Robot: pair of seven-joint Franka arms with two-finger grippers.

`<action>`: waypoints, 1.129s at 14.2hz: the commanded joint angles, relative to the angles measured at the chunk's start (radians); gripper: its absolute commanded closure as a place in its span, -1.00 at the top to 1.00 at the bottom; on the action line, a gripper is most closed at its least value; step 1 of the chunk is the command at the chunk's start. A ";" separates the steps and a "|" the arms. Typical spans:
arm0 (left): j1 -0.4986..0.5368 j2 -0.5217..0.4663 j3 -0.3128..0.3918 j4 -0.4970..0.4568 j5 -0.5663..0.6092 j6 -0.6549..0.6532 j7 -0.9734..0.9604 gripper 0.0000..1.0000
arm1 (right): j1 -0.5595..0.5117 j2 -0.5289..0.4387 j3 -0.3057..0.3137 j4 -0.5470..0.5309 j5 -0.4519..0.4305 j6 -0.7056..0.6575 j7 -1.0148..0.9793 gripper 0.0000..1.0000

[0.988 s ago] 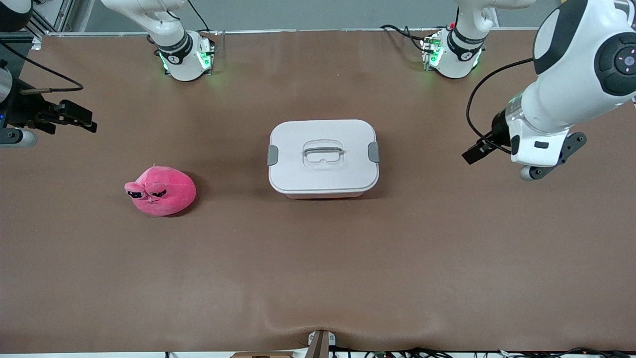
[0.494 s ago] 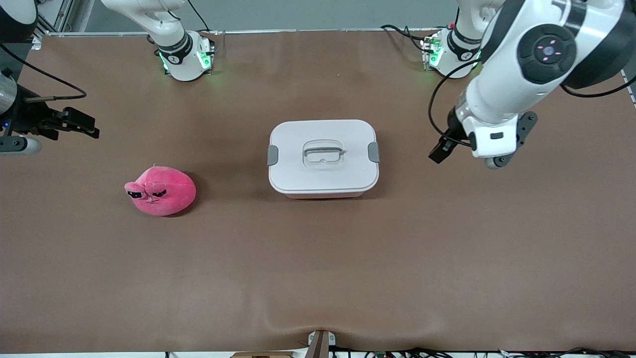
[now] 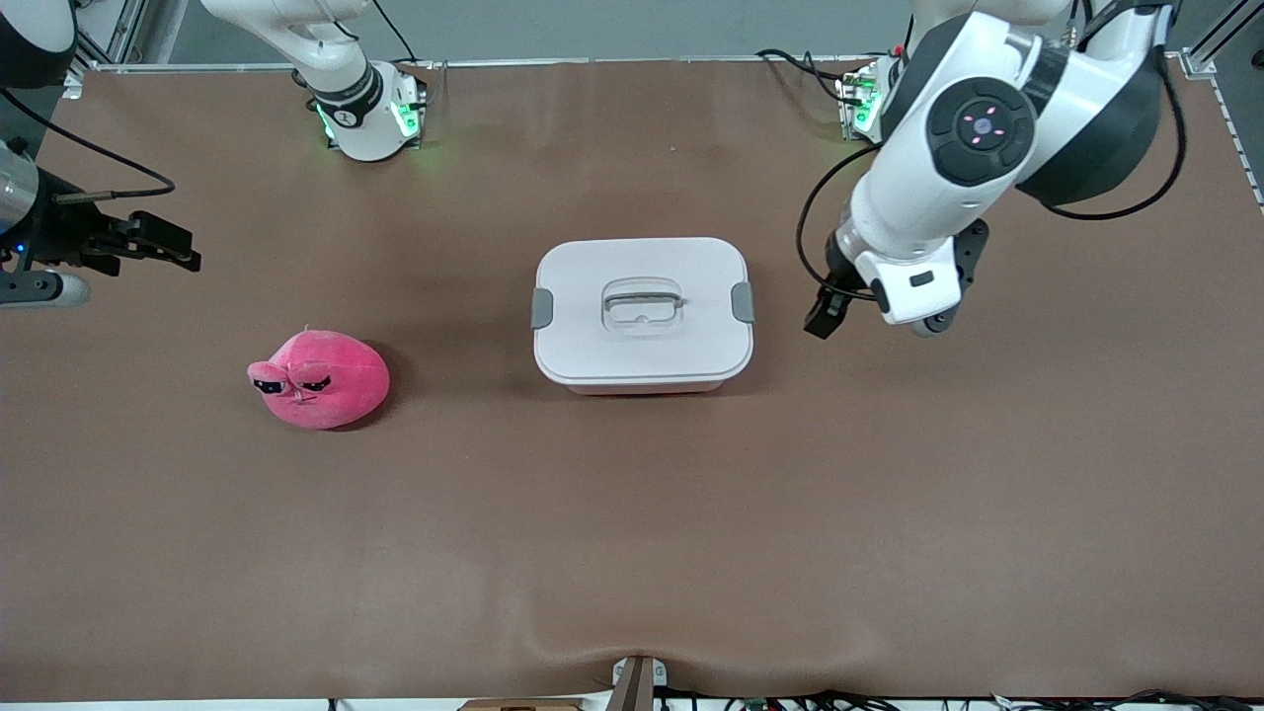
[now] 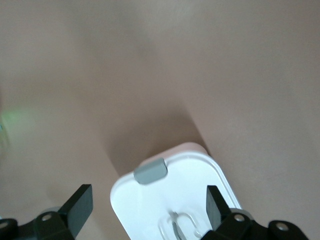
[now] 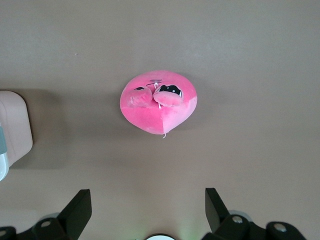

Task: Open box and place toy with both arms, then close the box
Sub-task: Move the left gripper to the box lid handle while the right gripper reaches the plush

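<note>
While the box (image 3: 643,314) sits lidded at the table's (image 3: 632,553) centre, the left gripper (image 3: 828,314) moves toward it from one side, still high above the table, jaws spread and empty. Toward the right arm's end lies the toy (image 3: 318,379); the right gripper (image 3: 158,242) hangs there, jaws wide, holding nothing.

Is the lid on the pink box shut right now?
Shut: the white lid sits flat on the box, both grey clips in place.
</note>
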 commanded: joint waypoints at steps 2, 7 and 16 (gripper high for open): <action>-0.039 0.033 0.001 0.019 -0.043 0.032 -0.134 1.00 | 0.006 0.037 0.003 -0.027 -0.012 0.057 -0.010 1.00; -0.118 0.076 0.002 0.019 -0.034 0.083 -0.320 1.00 | 0.023 0.036 0.003 -0.132 -0.013 0.227 -0.145 1.00; -0.256 0.180 0.005 0.016 -0.023 0.222 -0.619 1.00 | 0.055 0.045 0.001 -0.351 -0.020 0.546 -0.518 1.00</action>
